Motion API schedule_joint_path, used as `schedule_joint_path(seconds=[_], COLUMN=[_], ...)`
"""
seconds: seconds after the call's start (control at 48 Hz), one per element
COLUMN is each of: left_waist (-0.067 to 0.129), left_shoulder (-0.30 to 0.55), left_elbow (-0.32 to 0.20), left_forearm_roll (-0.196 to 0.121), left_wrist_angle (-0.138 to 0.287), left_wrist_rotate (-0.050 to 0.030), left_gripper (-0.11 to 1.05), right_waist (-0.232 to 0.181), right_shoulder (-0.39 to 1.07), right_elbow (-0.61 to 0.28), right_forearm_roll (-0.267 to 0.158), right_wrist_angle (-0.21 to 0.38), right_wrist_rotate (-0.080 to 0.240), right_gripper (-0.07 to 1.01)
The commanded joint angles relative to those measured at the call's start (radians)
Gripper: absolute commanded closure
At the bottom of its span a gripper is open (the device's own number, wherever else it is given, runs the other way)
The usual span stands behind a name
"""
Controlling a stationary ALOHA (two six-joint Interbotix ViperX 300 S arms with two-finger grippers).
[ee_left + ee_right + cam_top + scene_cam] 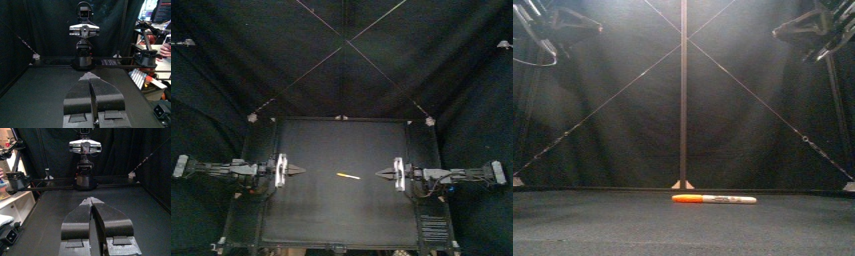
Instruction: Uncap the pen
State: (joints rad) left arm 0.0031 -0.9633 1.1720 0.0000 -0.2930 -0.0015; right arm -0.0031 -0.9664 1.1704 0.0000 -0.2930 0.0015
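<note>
Black table (331,215) carried one marker pen (714,199), lying flat near the middle, crosswise, orange end toward left side, white barrel toward right.

Pen (346,176) flat on table (345,220), midway between left gripper (298,171) and right gripper (382,174), apart from both. Straight lane open from each tip to pen. Pen sits low (front view shows wide open air above it). Broad bare tabletop before and behind pen. Only obstacle for each arm: other arm, facing it across pen, jaws pressed together.
</note>
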Motion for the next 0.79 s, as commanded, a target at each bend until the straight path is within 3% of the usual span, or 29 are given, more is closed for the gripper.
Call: schedule_joint_path(seconds=[0.021,0.208,0.292,0.333,0.479,0.646,0.729,0.792], left_waist=[0.003,0.003,0.008,0.009,0.029,0.049,0.058,0.061], left_shoulder=[0.040,0.126,0.181,0.209,0.311,0.393,0.426,0.448], left_elbow=[0.009,0.000,-0.006,-0.011,-0.032,-0.064,-0.078,-0.086], left_forearm_roll=[0.002,0.002,0.002,0.002,-0.002,0.002,0.002,0.002], left_wrist_angle=[-0.015,-0.029,-0.044,-0.055,-0.086,-0.095,-0.097,-0.097], left_wrist_rotate=[0.0061,0.0061,0.0061,0.0061,0.0046,0.0061,0.0061,0.0061], left_gripper=[1.01,0.90,0.87,0.86,0.75,0.55,0.41,0.31], right_waist=[0.000,-0.005,-0.029,-0.048,-0.072,-0.074,-0.075,-0.075], right_shoulder=[0.043,0.216,0.311,0.373,0.525,0.687,0.749,0.790], right_elbow=[-0.002,-0.038,-0.054,-0.064,-0.092,-0.140,-0.166,-0.181], right_forearm_roll=[0.000,0.014,0.044,0.080,0.156,0.161,0.158,0.149], right_wrist_angle=[-0.011,-0.023,-0.021,-0.018,-0.006,0.003,0.012,0.025], right_wrist_rotate=[0.006,0.017,0.018,0.018,0.014,0.014,0.003,0.000], right_gripper=[0.96,0.89,0.84,0.79,0.56,0.22,0.11,0.09])
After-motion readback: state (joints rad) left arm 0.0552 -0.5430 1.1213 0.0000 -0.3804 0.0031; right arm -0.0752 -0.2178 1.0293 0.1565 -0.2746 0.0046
